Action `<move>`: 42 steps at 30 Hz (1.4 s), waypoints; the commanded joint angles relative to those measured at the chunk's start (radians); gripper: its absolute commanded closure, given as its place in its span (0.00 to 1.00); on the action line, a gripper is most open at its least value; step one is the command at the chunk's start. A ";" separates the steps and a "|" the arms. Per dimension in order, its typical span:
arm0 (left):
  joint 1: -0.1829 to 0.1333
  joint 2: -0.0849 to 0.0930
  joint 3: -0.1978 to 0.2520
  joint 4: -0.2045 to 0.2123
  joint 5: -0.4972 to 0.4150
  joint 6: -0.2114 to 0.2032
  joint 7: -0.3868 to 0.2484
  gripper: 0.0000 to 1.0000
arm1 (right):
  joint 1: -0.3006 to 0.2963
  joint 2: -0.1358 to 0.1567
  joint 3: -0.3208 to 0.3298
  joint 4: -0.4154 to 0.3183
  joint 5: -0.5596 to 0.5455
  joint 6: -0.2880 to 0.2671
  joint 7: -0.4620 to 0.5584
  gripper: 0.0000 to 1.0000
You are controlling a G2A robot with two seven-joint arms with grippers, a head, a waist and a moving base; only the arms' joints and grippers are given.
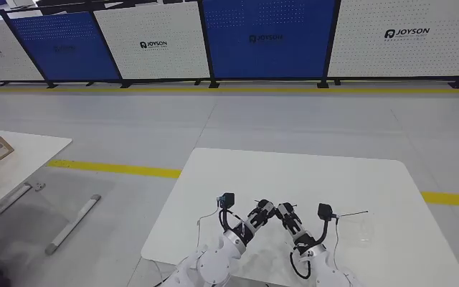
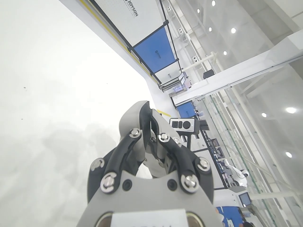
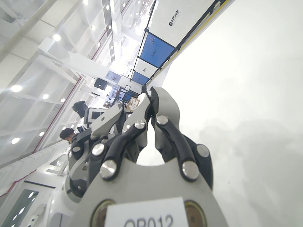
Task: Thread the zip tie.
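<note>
Right gripper [image 3: 149,95] is clamped on a thin black zip tie [image 3: 144,90], the end of which protrudes past the fingertips. Left gripper [image 2: 147,105] has its fingers pressed together; whether anything sits between them cannot be determined. Both grippers are close together over the white table [image 1: 301,172], near its front edge.

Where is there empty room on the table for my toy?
The far half of the white table, beyond the arms, is bare; so is the strip outside the left gripper. It is mostly bare between the right gripper and the clear plastic piece.
</note>
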 commanded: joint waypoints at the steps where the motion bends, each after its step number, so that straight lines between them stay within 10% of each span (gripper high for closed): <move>1: 0.001 0.000 -0.003 0.000 -0.010 0.003 0.008 1.00 | 0.000 0.000 0.005 -0.001 0.010 -0.011 0.006 0.00; 24: 0.018 -0.005 -0.063 -0.030 -0.175 0.027 0.055 1.00 | -0.061 0.010 0.054 -0.047 0.018 -0.088 -0.022 0.00; 33: 0.029 -0.016 -0.100 -0.068 -0.433 0.070 0.070 1.00 | -0.040 0.020 0.039 -0.052 -0.321 0.025 -0.041 0.00; 42: 0.043 -0.015 -0.113 -0.090 -0.461 0.077 0.060 1.00 | -0.029 0.018 0.019 -0.037 -0.421 0.067 -0.074 0.00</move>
